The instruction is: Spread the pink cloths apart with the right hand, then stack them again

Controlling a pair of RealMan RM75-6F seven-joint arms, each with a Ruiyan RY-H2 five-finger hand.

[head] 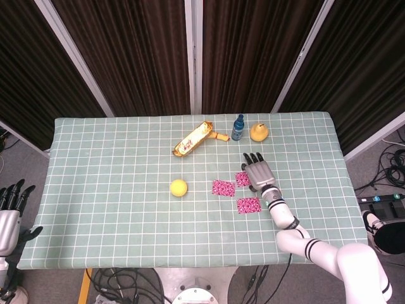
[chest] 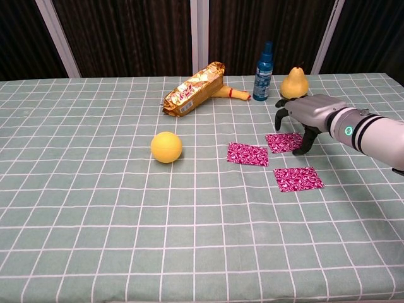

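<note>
The right robot hand (chest: 307, 116), fingers spread and holding nothing, hovers over the far cloth (chest: 285, 142), with two more cloths (chest: 247, 153) (chest: 297, 179) lying apart just beside it on the bench (chest: 95, 221), near a ball (chest: 166, 147).

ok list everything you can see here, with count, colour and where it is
pink patterned cloths: three, pink with white pattern, lying apart at table centre-right
smooth ball: one, yellow, left of the cloths
foil snack bag: one, gold, toward the far edge
small orange-yellow item: one, beside the bag, unclear what
spray bottle: one, blue, upright at the far edge
pear: one, yellow, right of the bottle
checked tablecloth: one, pale green
right hand: one, grey, fingers spread over the far cloth
left hand: one, grey, off the table's left edge
</note>
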